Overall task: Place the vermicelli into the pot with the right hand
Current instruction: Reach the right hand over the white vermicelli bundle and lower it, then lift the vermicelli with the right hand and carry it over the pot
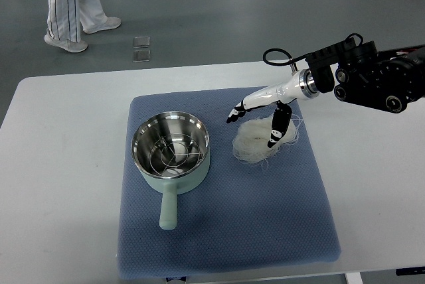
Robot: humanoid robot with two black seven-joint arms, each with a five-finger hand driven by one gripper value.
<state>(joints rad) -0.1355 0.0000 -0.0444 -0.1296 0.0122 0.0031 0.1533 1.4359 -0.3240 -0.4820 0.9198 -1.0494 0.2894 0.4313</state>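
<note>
right hand (262, 115) over vermicelli nest (265, 139), fingers (277, 128) spread, holding nothing; mint-green pot (171, 151) just left of vermicelli nest, apart.

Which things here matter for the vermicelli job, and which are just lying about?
For the job:
- vermicelli, on the blue mat
- pot, steel rack inside
- right hand, over the vermicelli

Lying about:
- blue mat
- two clear squares on the floor
- person's legs
</note>
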